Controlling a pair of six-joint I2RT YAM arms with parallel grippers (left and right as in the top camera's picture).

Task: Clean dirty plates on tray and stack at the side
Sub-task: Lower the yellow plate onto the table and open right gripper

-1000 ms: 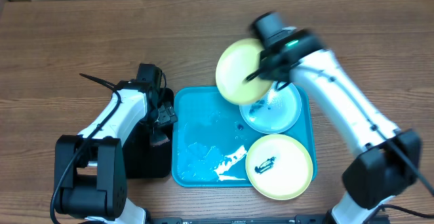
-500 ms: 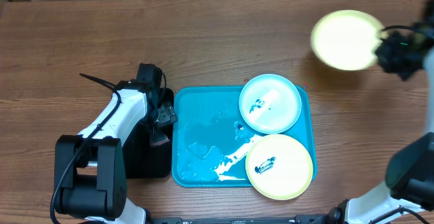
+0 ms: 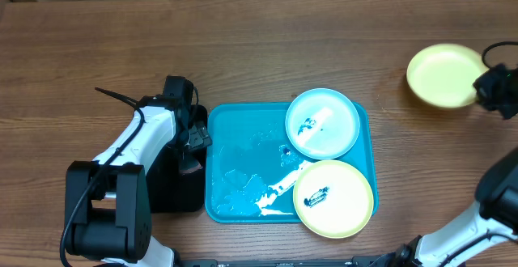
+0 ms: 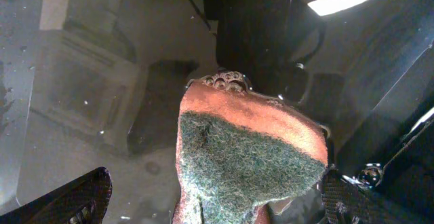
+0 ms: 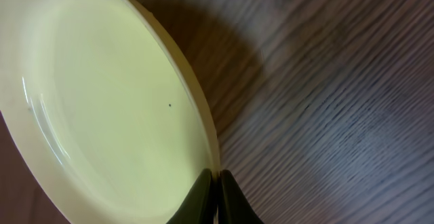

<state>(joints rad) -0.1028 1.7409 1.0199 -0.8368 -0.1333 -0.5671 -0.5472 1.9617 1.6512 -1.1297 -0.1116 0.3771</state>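
table: brown wood grain, carrying everything else.
tray: bright blue, rounded corners, raised rim, at the middle of the table. Its 9 o'clock half is bare and wet, with white streaks toward 6 o'clock.
black tray: just beside the tray at its 9 o'clock side, largely covered by the left arm.
smudged yellow-green plate: in the tray's 5 o'clock corner, reaching over the rim there. It has a whitish centre with a dark smudge in the middle.
blue plate: in the tray's 1 o'clock corner, light blue, with a dark smudge and a white streak. Its 6 o'clock edge meets the smudged yellow-green plate.
gripped plate: pale yellow-green and glossy, with only a tiny dark speck showing. It is well apart from the tray at 2 o'clock, over bare wood, and looks tilted. Whether it touches the table cannot be told.
sponge: orange body with a green scouring face, on the black tray.
left gripper: over the black tray. Its fingers are spread wide, with the sponge between them and nothing gripped.
right gripper: at the gripped plate's 3 o'clock edge, fingers pinched tight on the rim.
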